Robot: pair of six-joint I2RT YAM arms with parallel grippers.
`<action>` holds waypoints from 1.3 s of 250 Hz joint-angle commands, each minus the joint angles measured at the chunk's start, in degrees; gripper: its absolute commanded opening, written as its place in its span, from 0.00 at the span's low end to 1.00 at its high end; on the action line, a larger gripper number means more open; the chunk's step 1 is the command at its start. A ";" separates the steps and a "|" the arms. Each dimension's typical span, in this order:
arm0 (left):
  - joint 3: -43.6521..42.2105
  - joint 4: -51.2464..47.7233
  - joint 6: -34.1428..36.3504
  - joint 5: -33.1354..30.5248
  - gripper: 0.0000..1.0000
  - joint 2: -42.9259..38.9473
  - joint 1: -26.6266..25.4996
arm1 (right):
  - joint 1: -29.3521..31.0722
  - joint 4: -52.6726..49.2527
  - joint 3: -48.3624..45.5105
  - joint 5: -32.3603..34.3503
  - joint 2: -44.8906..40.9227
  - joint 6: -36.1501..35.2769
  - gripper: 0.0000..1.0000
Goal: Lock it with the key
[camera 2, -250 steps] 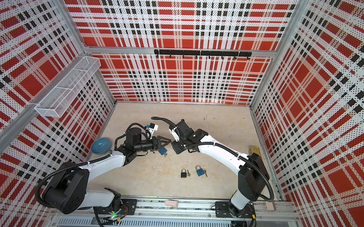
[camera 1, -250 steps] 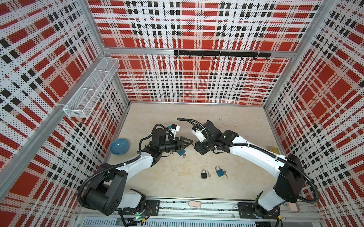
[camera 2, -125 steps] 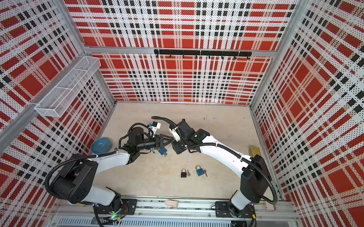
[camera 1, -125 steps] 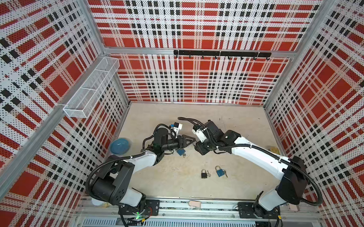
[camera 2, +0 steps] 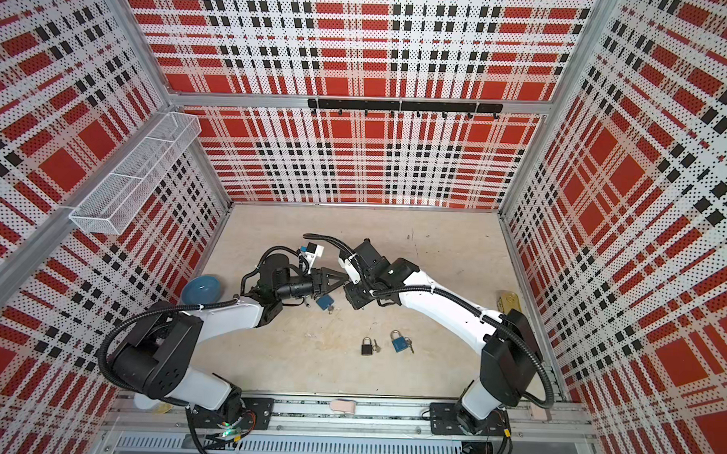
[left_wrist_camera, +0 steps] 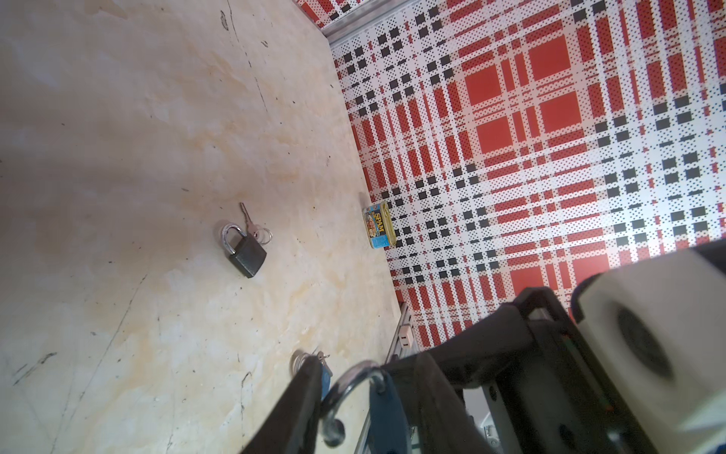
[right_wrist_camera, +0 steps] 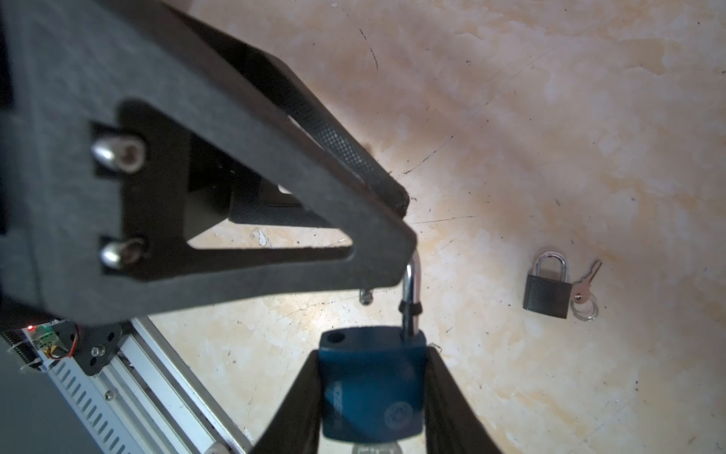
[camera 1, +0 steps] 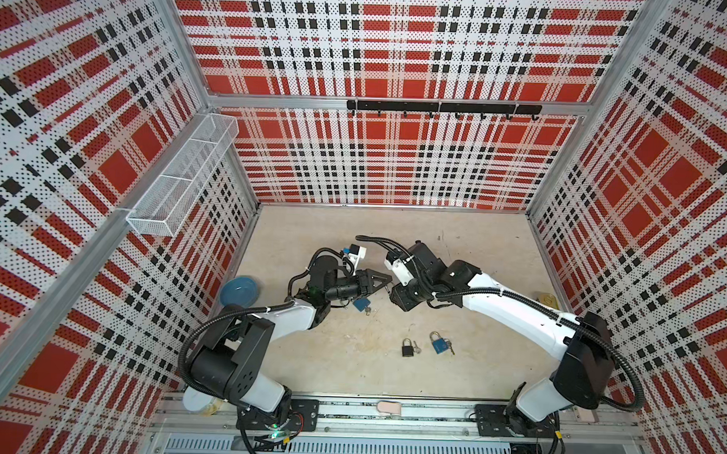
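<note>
My right gripper (right_wrist_camera: pixel 371 353) is shut on the body of a blue padlock (right_wrist_camera: pixel 371 385), one finger on each side. Its steel shackle (right_wrist_camera: pixel 410 291) stands raised, with one end out of the body. My left gripper (left_wrist_camera: pixel 351 377) meets it from the opposite side, and the shackle (left_wrist_camera: pixel 353 379) sits between its fingers. In both top views the two grippers (camera 1: pixel 389 279) (camera 2: pixel 351 296) touch tip to tip above the floor's middle, hiding the padlock. A silvery bit (right_wrist_camera: pixel 373 448) shows under the body, too blurred to tell whether it is the key.
On the floor lie a black padlock (camera 1: pixel 407 347) with a key, a blue padlock (camera 1: pixel 438 343) with keys beside it, and another blue padlock (camera 1: pixel 361 305) under my left gripper. A blue bowl (camera 1: pixel 240 289) sits left, a Spam can (camera 1: pixel 547 301) right.
My left gripper has moved right toward the right gripper and narrowed its jaws around the shackle. The right arm and the padlock it holds have stayed put.
</note>
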 commanded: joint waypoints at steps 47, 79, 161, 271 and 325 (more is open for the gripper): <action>0.79 4.16 -1.71 3.29 0.31 0.21 -1.02 | 0.32 2.41 0.08 -0.65 -2.21 -0.07 0.18; 0.62 4.39 -1.96 3.81 0.37 0.36 -1.00 | 0.23 2.40 0.11 -0.64 -2.14 -0.03 0.17; 0.26 4.93 -2.25 4.72 0.39 0.88 -1.08 | 0.29 2.22 0.37 -0.30 -2.10 -0.22 0.16; 0.15 4.94 -2.07 5.15 0.24 2.45 -1.38 | 0.28 1.79 1.37 -0.21 -2.19 -0.42 0.16; 0.53 4.94 -1.95 5.25 0.00 3.04 -1.75 | 0.29 1.69 1.74 -0.45 -2.49 -0.07 0.16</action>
